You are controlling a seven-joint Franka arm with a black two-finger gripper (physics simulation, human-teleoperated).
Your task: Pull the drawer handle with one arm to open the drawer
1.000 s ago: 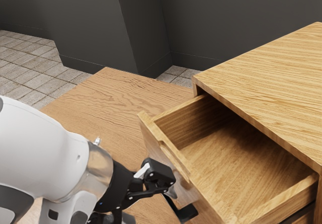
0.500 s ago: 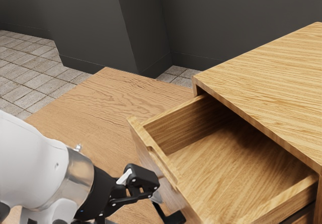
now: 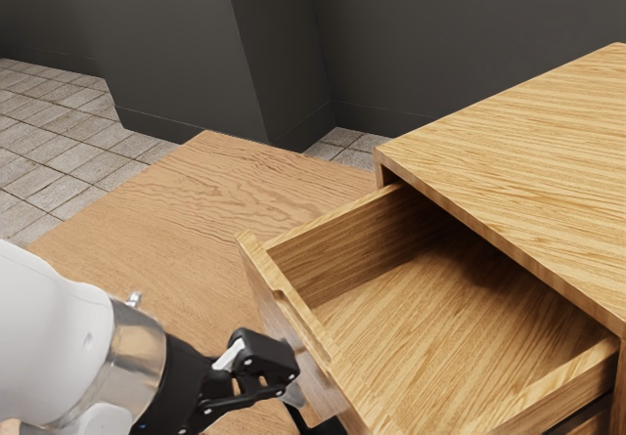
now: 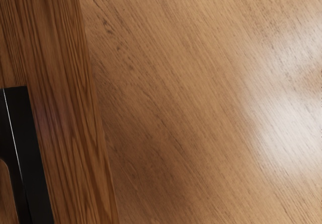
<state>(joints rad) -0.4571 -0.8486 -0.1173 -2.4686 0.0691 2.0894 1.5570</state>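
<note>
Room: dark walls (image 3: 440, 34), tiled floor (image 3: 59, 142), wood platform (image 3: 186, 210).
Drawer (image 3: 450, 327): pulled well out of cabinet (image 3: 528, 161), empty.
Handle (image 4: 22, 158): black bar on drawer front, near gripper (image 3: 279, 386).
Handling: likely rigid, sliding on runners; best held across bar's middle.
Jaws: state impossible to tell.
Count: 1 drawer, 1 handle, 1 cabinet, 1 arm (image 3: 59, 347).

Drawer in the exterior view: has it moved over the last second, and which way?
Yes. The drawer has slid farther out from under the fixed cabinet top, toward the exterior view's lower left.
</note>
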